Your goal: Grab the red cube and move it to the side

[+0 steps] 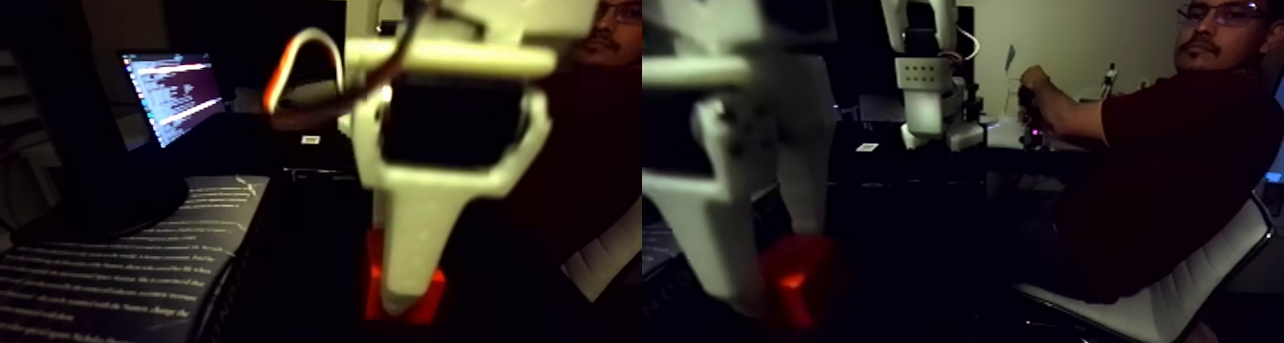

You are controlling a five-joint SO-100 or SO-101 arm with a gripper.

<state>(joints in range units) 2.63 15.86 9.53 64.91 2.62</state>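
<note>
Picture: one wide frame holding two nearly equal halves side by side, in a dim room, with the arm very close to the lens and out of focus.

Hand: the white hand [406,294] hangs down in the left half of the fixed view and appears again, blurred, at the left of the right half. One broad white finger [416,242] points down, its tip lying over the cube. Whether the fingers are apart, together or clamped on the cube cannot be told, since the second finger is not clearly seen.

Red cube: the red cube [428,301] sits low in the left half, just behind the finger tip and partly covered by it. In the right half it glows beside the blurred finger, near the bottom edge. Whether it rests on the worktop or is lifted cannot be told.

Worktop: the dark worktop [306,270] is almost black around the cube, and its edges are not visible.

Cables: a white and orange cable loop [306,55] arcs out from the arm's upper part.

Laptop: a lit laptop screen [172,94] with lines of text stands at the far left.

Printed sheet: a dark sheet with pale text [124,261] lies in the lower left corner.

Second arm: another white arm [931,89] stands further back in the right half.

Person: a person in a dark red shirt [1175,165] sits on a white chair [1194,289] at the right, one hand raised near the second arm.
</note>
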